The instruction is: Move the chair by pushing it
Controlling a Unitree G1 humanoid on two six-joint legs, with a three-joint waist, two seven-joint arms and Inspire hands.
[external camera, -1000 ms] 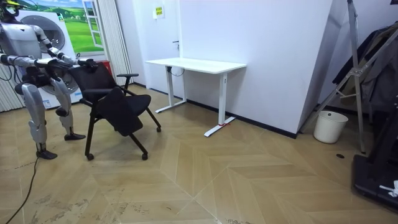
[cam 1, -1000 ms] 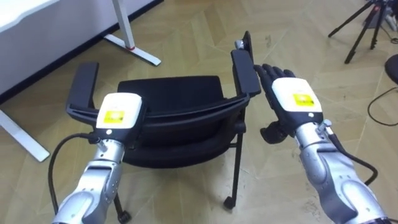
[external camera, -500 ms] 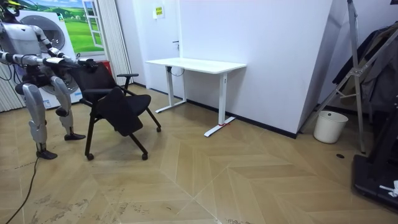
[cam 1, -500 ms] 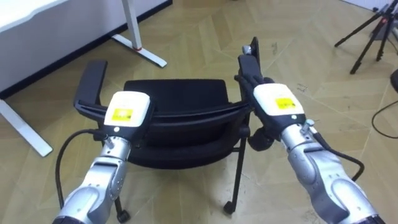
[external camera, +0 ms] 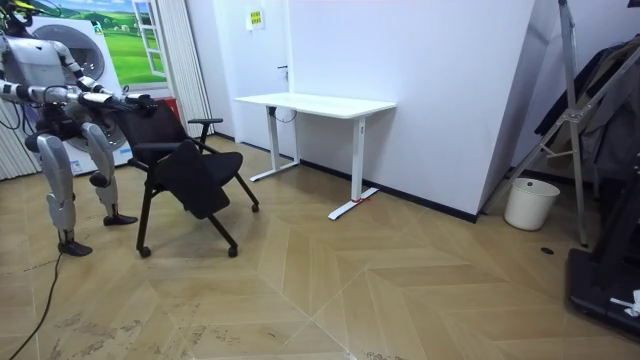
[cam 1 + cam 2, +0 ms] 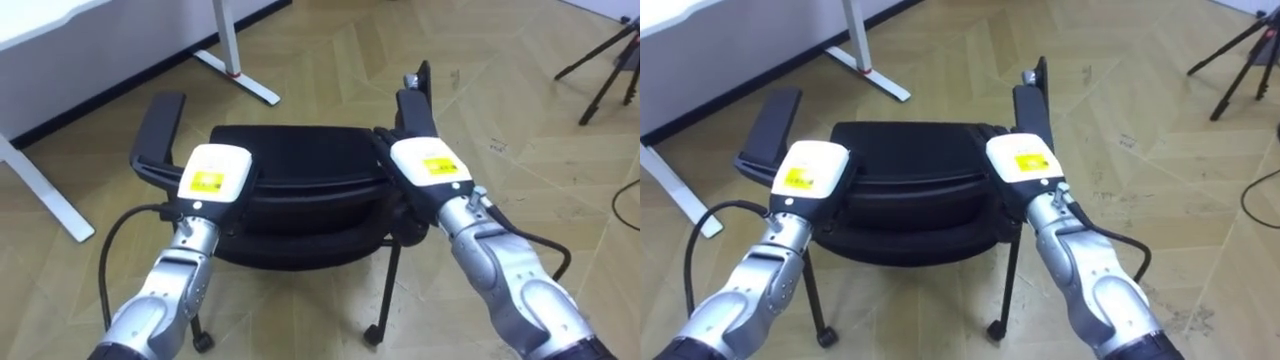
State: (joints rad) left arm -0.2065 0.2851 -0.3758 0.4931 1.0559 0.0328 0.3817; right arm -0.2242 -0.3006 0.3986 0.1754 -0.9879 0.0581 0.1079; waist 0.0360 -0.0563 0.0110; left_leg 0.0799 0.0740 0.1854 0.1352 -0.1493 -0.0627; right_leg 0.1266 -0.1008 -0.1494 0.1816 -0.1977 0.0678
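White hard shells, each with a yellow square on it, cover the backs of both hands nearest the head camera. The left hand (image 6: 212, 175) lies against the left end of the backrest (image 6: 300, 188), and the right hand (image 6: 428, 168) against its right end, just below the right armrest (image 6: 415, 92). The left hand's fingers are hidden past its shell and the dark rail, so I cannot tell whether they are straight or curled round it; the right hand's show past its shell, open and reaching forward. Both hands' fingers seem to touch the rail.

The chair (image 6: 285, 150) is matte black. It has a broad, gently curved backrest, a flat padded seat beyond it and thin metal legs, one ending in a small castor (image 6: 372, 335). The left armrest (image 6: 160, 125) is a flat, rounded pad tilted outward; the right one stands nearly on edge.

The chair stands on a floor (image 6: 500, 120) of pale wood laid in a herringbone pattern, with scuffs here and there. In the room view it is at the left, between the robot and the desk (image 5: 315, 103), and the robot stands upright behind it with both arms held out to the backrest.

The desk is a thin white slab on slim white metal legs with long flat feet, against a plain white wall. One foot (image 6: 248, 82) shows just beyond the chair. A dark tripod (image 6: 610, 55) spreads its legs at the floor's far right.

Farther off, at the foot of the wall, stands a round white bin (image 5: 530, 203). What is in it cannot be told.
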